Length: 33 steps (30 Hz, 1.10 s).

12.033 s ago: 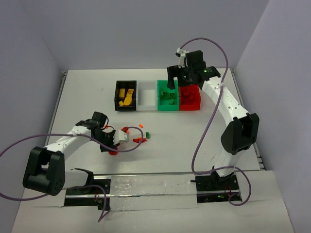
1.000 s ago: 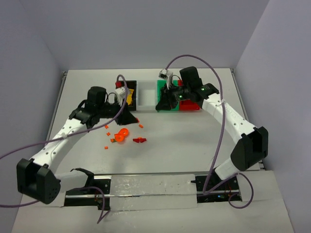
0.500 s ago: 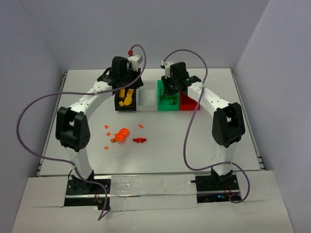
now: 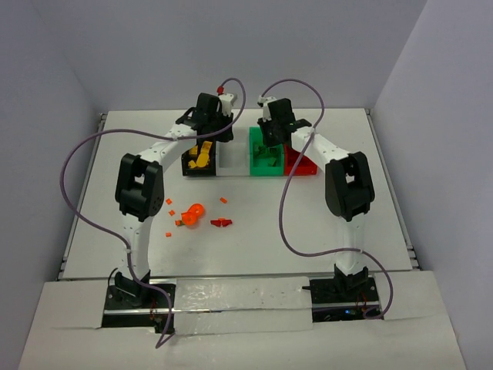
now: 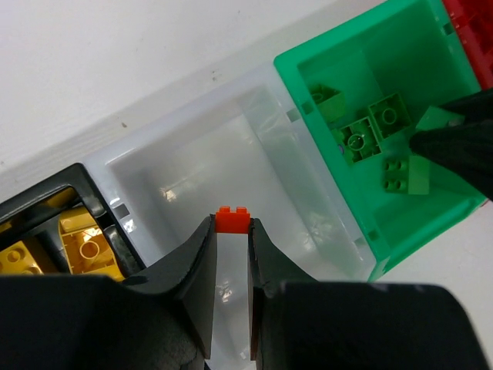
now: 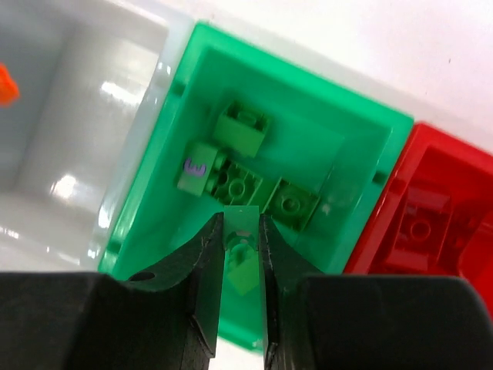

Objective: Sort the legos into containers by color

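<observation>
My left gripper (image 5: 232, 231) is shut on a small orange lego (image 5: 233, 220) and hangs over the white container (image 5: 177, 127), whose floor is bare. My right gripper (image 6: 241, 231) is shut on a flat green lego (image 6: 242, 216) over the green container (image 6: 308, 77), which holds several green legos (image 6: 246, 131). In the top view both grippers (image 4: 219, 129) (image 4: 274, 132) sit at the row of containers: black (image 4: 187, 158), white (image 4: 231, 154), green (image 4: 266, 171), red (image 4: 306, 168). Yellow legos (image 5: 85, 250) lie in the black one.
Loose orange legos (image 4: 192, 214) and a red one (image 4: 222, 223) lie on the table in front of the containers, with small orange bits (image 4: 169, 202) around them. Walls close in behind and beside the table.
The left arm has lifted from the loose legos and swung back and right, past the black container to the white one. The right arm has drawn in over the green container.
</observation>
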Motion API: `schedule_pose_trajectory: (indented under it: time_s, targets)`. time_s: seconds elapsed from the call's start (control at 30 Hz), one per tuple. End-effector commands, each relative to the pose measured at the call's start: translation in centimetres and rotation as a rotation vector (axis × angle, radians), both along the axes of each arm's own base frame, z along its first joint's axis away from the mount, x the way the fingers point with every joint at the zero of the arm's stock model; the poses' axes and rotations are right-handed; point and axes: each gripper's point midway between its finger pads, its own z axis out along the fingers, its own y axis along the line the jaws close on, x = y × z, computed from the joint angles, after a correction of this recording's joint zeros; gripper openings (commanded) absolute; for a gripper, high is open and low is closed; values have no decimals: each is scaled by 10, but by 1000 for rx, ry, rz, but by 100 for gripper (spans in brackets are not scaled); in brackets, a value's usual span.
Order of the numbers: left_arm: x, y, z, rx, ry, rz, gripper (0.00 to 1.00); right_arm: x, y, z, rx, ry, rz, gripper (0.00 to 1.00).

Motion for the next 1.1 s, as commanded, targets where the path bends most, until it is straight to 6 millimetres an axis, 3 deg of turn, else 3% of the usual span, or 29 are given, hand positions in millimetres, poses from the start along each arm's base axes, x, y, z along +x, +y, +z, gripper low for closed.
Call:
schedule_pose_trajectory:
  time_s: [0.0, 0.1, 0.13, 0.4, 0.6, 0.9, 0.93, 1.03, 1.07]
  targets:
    - [7, -9, 20, -15, -36, -8, 14, 28, -3, 22, 29, -78, -43, 31]
    - [5, -9, 19, -14, -25, -16, 26, 28, 0, 27, 40, -77, -36, 53]
    - [5, -9, 21, -17, -27, -18, 29, 29, 1, 30, 45, -80, -36, 56]
    - [-4, -15, 63, -53, -51, -70, 56, 16, 7, 73, 100, -114, -13, 64]
    - [-12, -5, 90, -42, -83, -58, 59, 11, 10, 99, 92, -158, -5, 69]
    - [-44, 10, 104, -85, -62, -91, 56, 11, 15, 87, 70, -127, 11, 71]
    - [-47, 12, 113, -98, -74, -102, 56, 10, 15, 88, 74, -125, 11, 71]
    - [-77, 25, 119, -143, -46, -194, 56, -11, 23, 102, 119, -123, 91, 71]
    - [-94, 36, 116, -131, -39, -239, 56, -27, 27, 109, 145, -121, 140, 71]
